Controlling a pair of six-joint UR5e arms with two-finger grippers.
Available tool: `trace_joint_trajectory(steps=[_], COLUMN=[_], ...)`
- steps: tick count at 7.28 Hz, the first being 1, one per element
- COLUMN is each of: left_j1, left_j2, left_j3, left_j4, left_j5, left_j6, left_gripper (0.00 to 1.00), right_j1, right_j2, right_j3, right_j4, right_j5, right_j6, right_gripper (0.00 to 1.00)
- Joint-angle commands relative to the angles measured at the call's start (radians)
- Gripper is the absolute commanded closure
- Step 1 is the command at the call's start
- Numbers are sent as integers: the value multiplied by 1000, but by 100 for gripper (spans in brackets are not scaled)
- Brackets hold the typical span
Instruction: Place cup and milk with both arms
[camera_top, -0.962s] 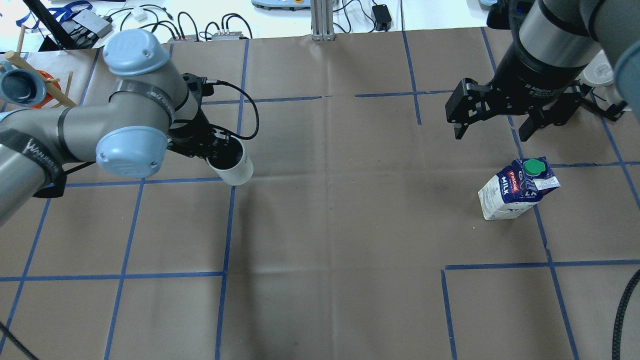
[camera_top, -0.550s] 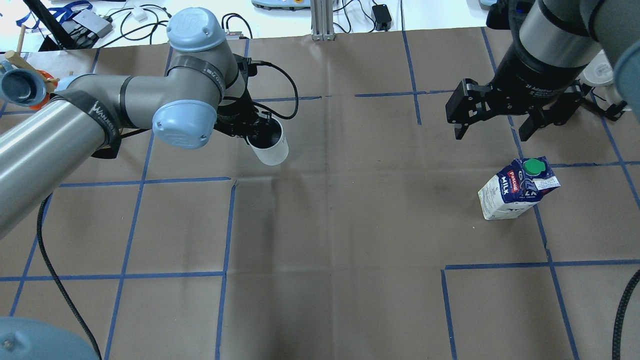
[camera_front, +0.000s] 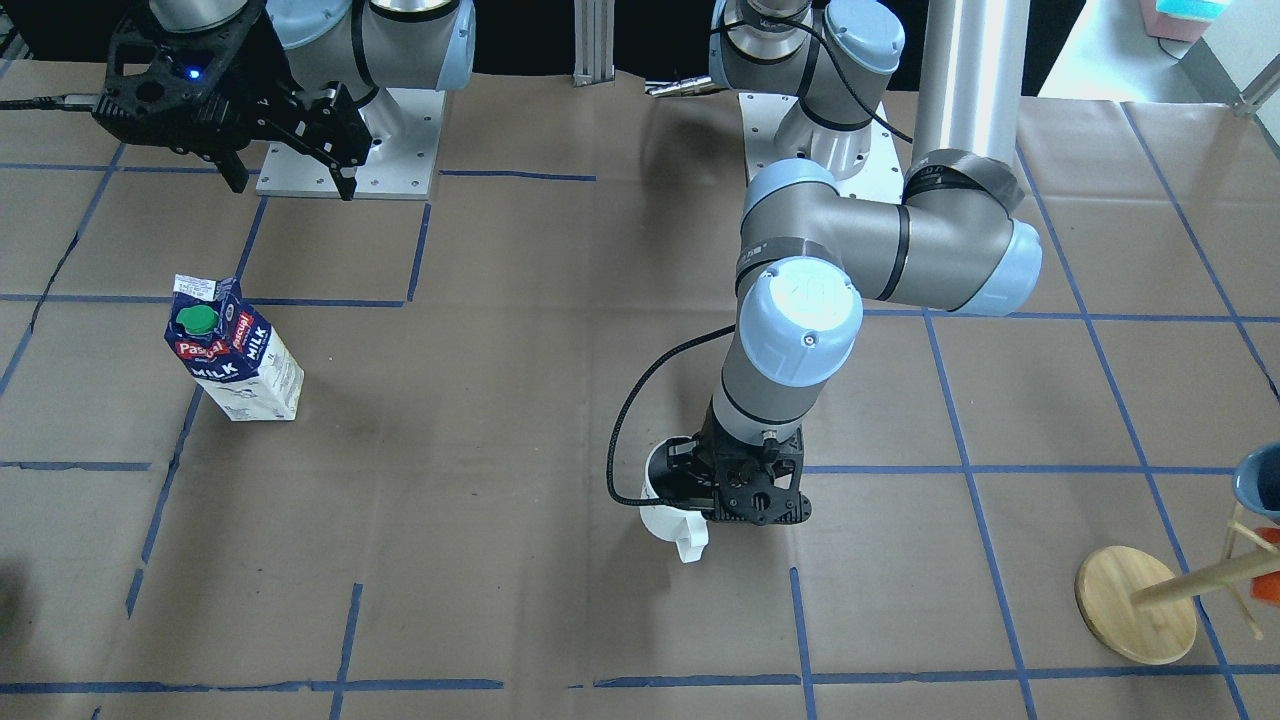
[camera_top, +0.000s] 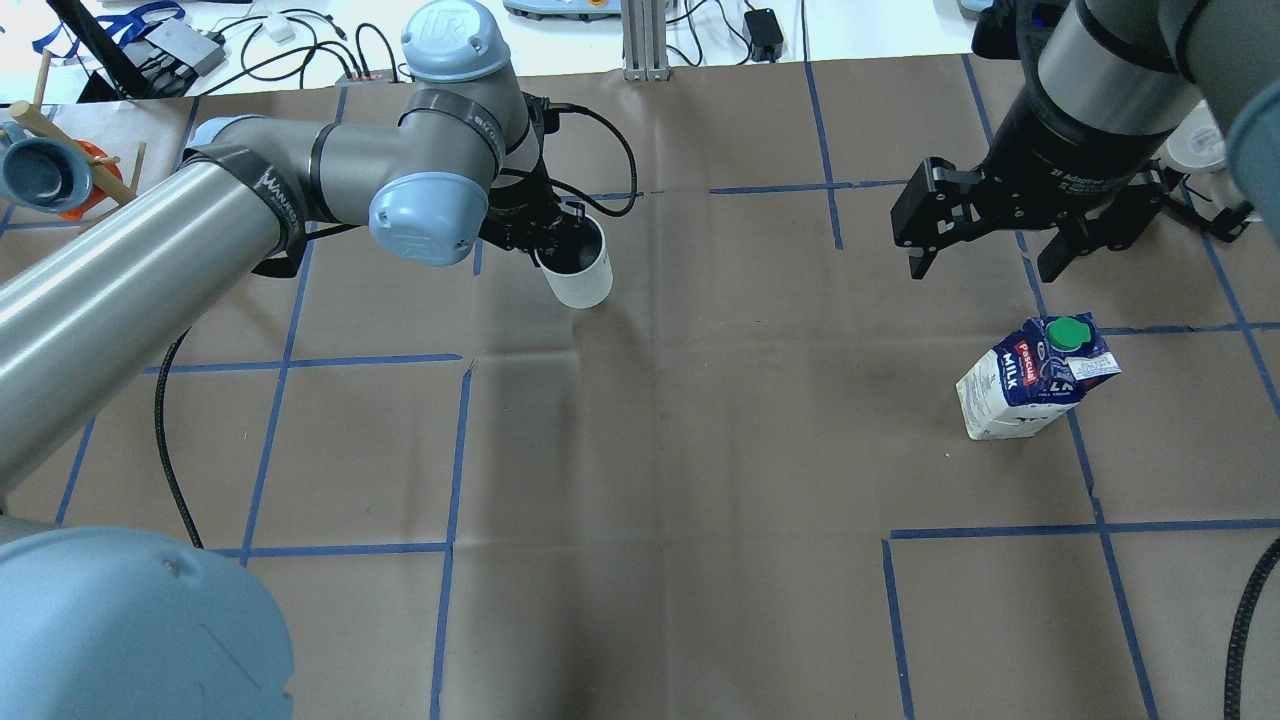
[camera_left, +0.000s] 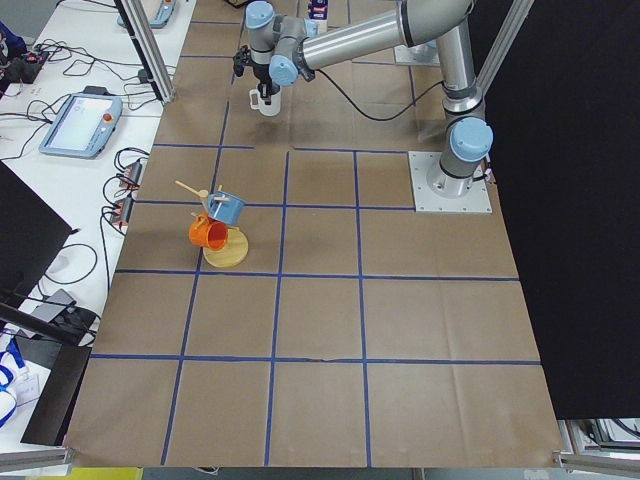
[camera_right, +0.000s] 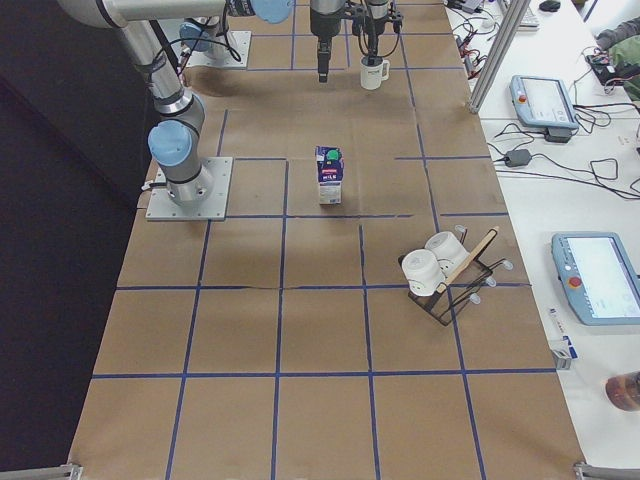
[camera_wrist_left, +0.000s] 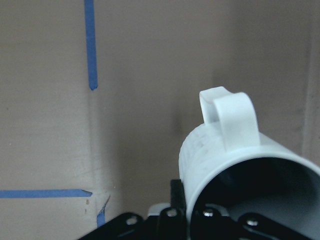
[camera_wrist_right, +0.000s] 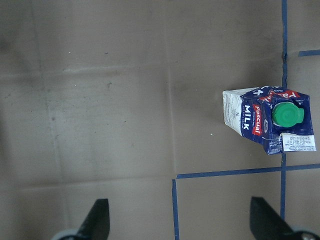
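The white cup (camera_top: 577, 272) with a dark inside hangs from my left gripper (camera_top: 558, 238), which is shut on its rim wall. The cup is in the far middle-left part of the table, its handle (camera_front: 690, 545) pointing away from the robot; it also shows in the left wrist view (camera_wrist_left: 225, 150). The milk carton (camera_top: 1035, 378) stands upright on the right side, green cap on top (camera_wrist_right: 287, 114). My right gripper (camera_top: 985, 270) is open and empty, hovering high above the table behind the carton (camera_front: 235, 360).
A wooden mug rack (camera_top: 40, 170) with a blue and an orange cup stands at the far left (camera_front: 1135, 605). A second rack with white cups (camera_right: 440, 270) stands at the right end. Cables and boxes (camera_top: 350, 50) and a metal post (camera_top: 645, 40) line the far edge.
My left arm has carried the cup to the right and farther from the robot, across a blue tape line. My right gripper and the milk carton have not moved.
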Motion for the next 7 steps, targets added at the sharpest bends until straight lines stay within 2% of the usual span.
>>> trace_joint_trajectory(steps=[1,4,5,6,7], left_j1=[-28,-72,-72,-72,-72], left_j2=[-66,-197,-200,-194,-193], left_j3=[67,219,219,215,215], left_j4=[17,22,20,20,20], left_j5=[-2,13,16,13,15], left_j6=[-42,-50,-46,-37,-36], left_gripper=[99,94,60,32,29], right_j1=[0,0,0,0,-2], right_j2=[1,2,4,4,5], right_j3=[-1,0,0,0,0], right_j4=[0,0,0,0,0], right_j5=[-1,-1,-1,-1,-1], right_j6=[0,0,-2,-2,-2], right_gripper=[0,0,0,0,0])
